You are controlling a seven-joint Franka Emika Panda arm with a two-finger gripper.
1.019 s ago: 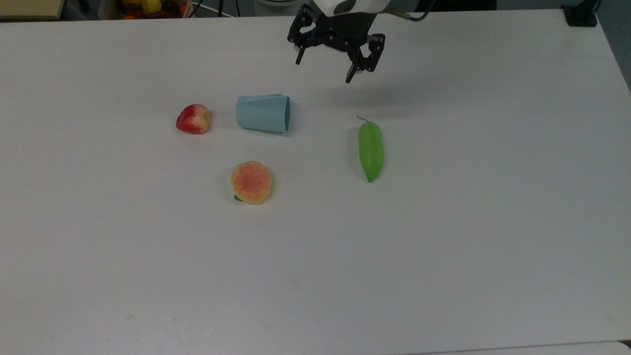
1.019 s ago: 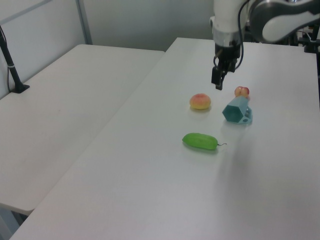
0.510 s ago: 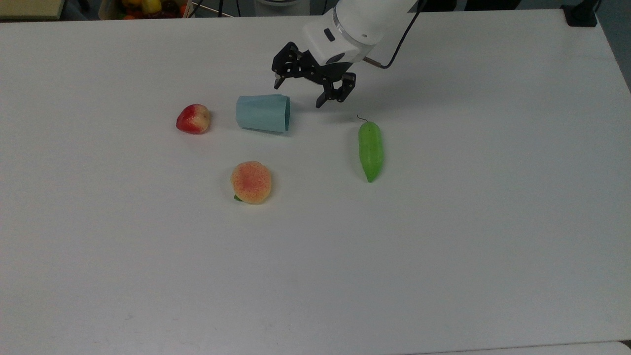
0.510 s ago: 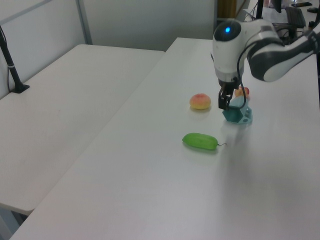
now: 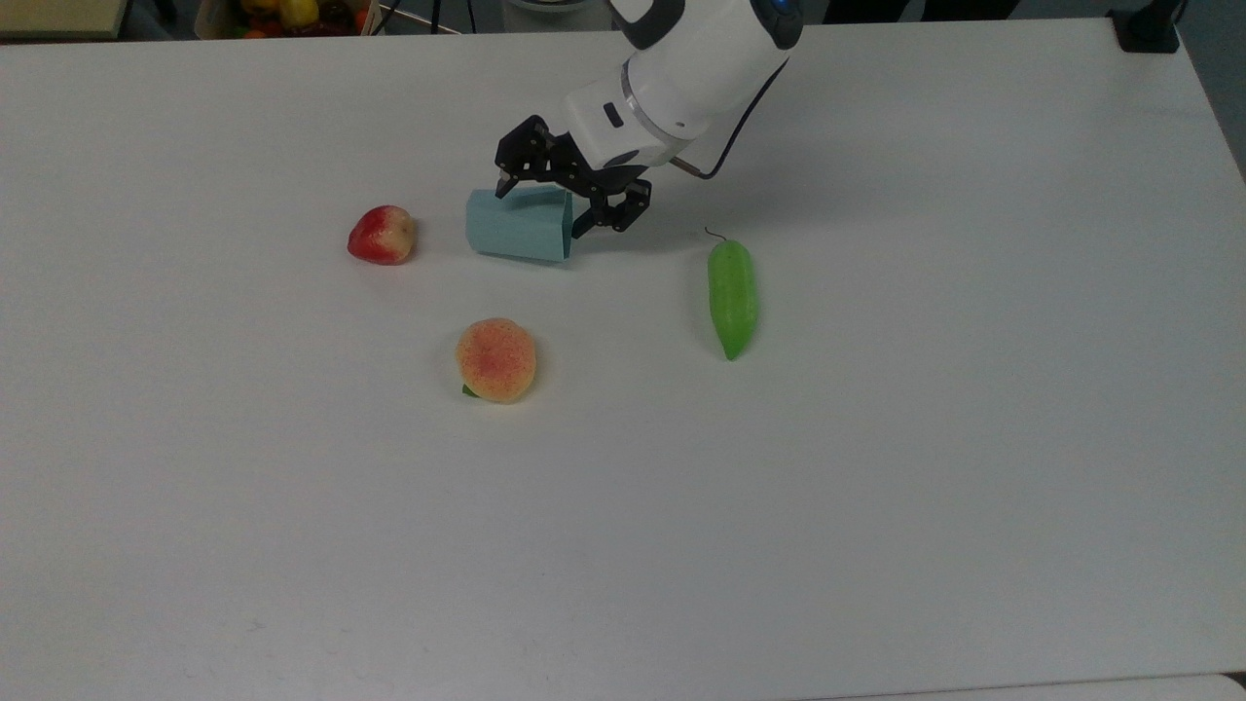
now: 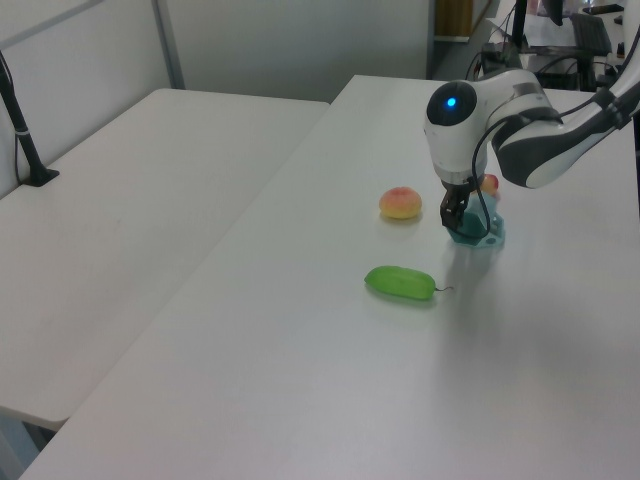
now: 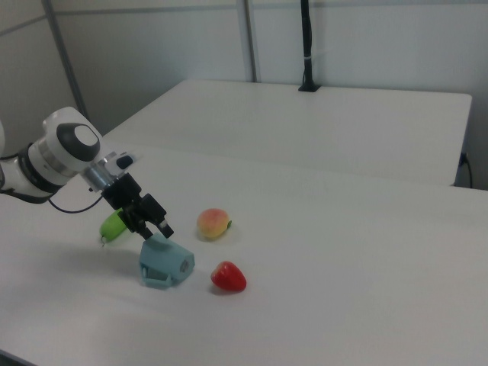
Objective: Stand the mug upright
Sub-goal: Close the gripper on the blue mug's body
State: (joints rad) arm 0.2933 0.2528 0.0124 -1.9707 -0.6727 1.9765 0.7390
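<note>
The pale blue faceted mug lies on its side on the white table, with its wider rim end toward the top view's right. My gripper is open and low over that rim end. One fingertip is at the mug's far side and the other is by its mouth. I cannot tell whether either touches it. In the left view the gripper hangs just in front of the mug. In the right view the gripper stands right above the mug.
A red strawberry lies just to the top view's left of the mug. A peach sits nearer the front, and a green gourd lies to the top view's right. A bin of fruit stands beyond the far edge.
My gripper has come down and moved toward the top view's left, from above the table's far side to the mug's rim end. The mug and fruits have not moved.
</note>
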